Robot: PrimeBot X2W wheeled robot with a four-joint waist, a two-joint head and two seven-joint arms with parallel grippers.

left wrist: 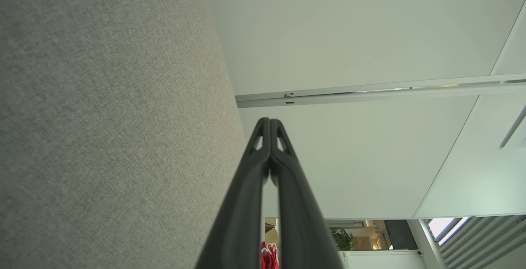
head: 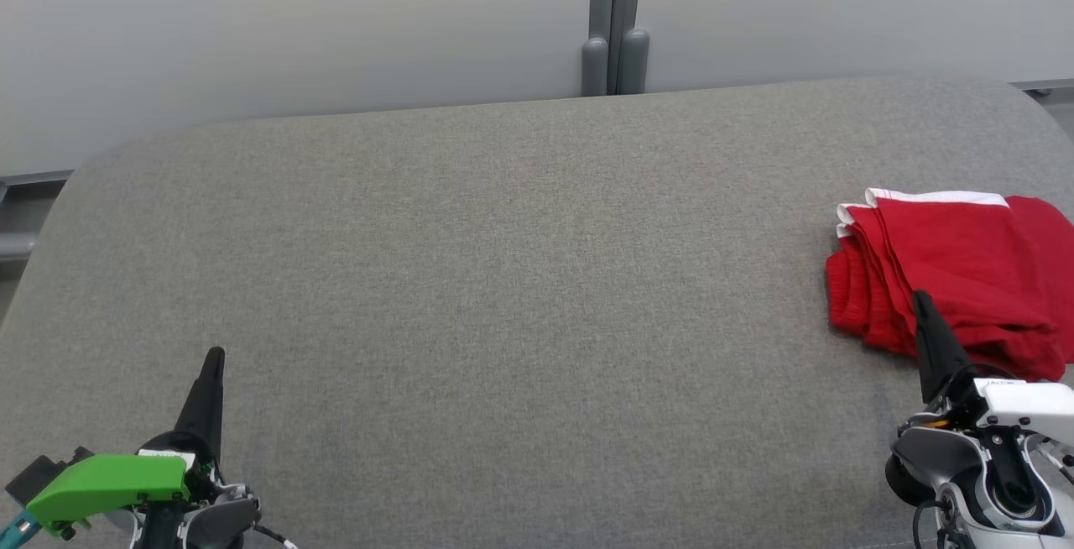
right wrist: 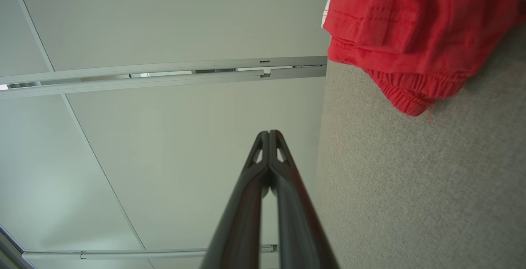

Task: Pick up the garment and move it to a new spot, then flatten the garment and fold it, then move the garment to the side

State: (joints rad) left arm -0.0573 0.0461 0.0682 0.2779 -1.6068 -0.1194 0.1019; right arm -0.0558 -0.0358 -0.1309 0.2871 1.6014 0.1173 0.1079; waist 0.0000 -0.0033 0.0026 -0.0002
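Head view: folded red garment [head: 956,272] with white trim lies at the right end of the grey fabric surface [head: 503,264]. Left gripper [head: 214,360] sits at lower left, fingers pressed together, holding nothing. Right gripper [head: 921,301] is closed and empty, its tip just before the garment's near edge. Left wrist view: fingers [left wrist: 246,186] meet at the tips, nothing between them. Right wrist view: fingers [right wrist: 246,195] likewise closed and empty; the garment [right wrist: 402,22] lies at upper right, apart from them.

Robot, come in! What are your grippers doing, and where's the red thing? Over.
Left gripper shut, empty. Right gripper shut, empty, beside red garment. Garment folded, lying on grey surface, far right. Nothing in the way.
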